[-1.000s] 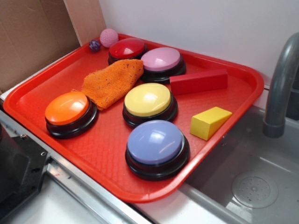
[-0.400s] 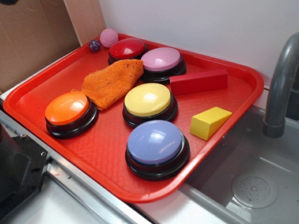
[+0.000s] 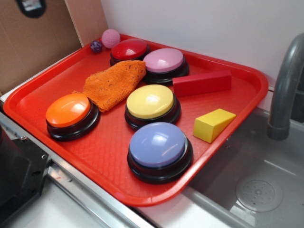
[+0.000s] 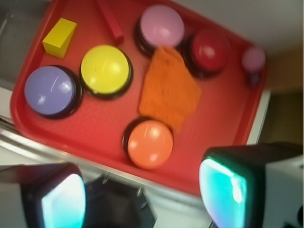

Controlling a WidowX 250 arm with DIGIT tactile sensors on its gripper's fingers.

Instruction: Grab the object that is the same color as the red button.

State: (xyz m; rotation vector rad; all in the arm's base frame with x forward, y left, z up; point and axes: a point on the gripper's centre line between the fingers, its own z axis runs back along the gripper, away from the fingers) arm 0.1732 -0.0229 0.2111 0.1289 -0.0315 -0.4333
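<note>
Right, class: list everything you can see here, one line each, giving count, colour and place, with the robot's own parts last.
Tray: one, red, beside the sink.
Dome buttons: five on the tray; red button at the back, pink beside it, yellow in the middle, orange on the left, purple at the front.
Red block: one, right of the pink button.
Wedge: one, yellow, right edge of the tray.
Cloth: one, orange, centre-left.
Balls: pink and small purple, back corner.
Tap: one, grey, right.
Gripper: one, open, high above the tray's left side.
</note>
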